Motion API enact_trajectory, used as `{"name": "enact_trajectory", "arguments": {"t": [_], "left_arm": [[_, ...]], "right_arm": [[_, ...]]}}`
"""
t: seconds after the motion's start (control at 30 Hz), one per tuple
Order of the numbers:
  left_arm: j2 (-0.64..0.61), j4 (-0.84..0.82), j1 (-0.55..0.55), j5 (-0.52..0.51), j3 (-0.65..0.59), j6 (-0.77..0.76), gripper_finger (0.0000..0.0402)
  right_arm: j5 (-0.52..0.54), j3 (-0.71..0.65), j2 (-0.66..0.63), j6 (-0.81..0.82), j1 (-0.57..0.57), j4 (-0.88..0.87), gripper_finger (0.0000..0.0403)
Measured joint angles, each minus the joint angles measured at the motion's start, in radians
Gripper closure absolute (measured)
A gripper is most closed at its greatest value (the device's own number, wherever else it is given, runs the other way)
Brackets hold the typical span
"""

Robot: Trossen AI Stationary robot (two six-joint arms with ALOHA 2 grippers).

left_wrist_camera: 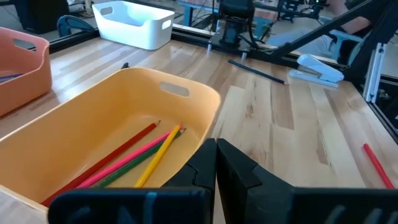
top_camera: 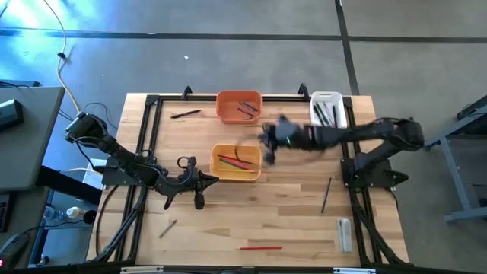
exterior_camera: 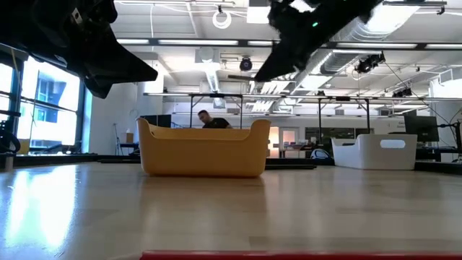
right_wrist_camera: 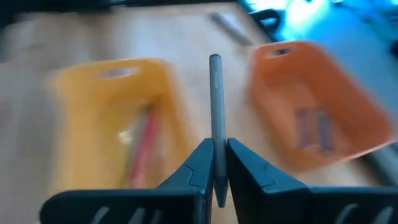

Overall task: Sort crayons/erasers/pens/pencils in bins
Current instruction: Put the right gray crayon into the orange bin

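At the left of the table, the left gripper hangs still well above the wood with its fingers together on nothing, just near-left of the yellow-orange bin; its wrist view looks into that bin at the red, pink, green and yellow pencils lying side by side on the floor. Moving right, the orange bin stands at the far edge, holding several dark sticks, and the yellow-orange bin stands just nearer than it, the two apart with bare wood between. Above that gap, at its right side, hangs the right gripper, clamped on a grey pen. In the right wrist view the pen's long axis runs straight out ahead of the fingers, its free end pointing into the gap, with the yellow-orange bin to one side and the orange bin to the other. Judgement: the right arm alone carries the item, and the coming move turns on which way it swings, toward the far bin or the near one; which bin suits this pen cannot be told. Further right, the white bin sits at the far right corner with dark sticks inside. Loose items remain on the near half, among them a red pencil near the front edge.
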Motion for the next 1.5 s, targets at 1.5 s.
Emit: {"name": "enact_trajectory", "arguments": {"t": [1.5], "left_arm": [[0.0, 0.009, 0.0, -0.018, 0.0, 0.034, 0.0401]], "right_arm": [[-0.281, 1.013, 0.919, -0.184, -0.515, -0.504, 0.0368]]}}
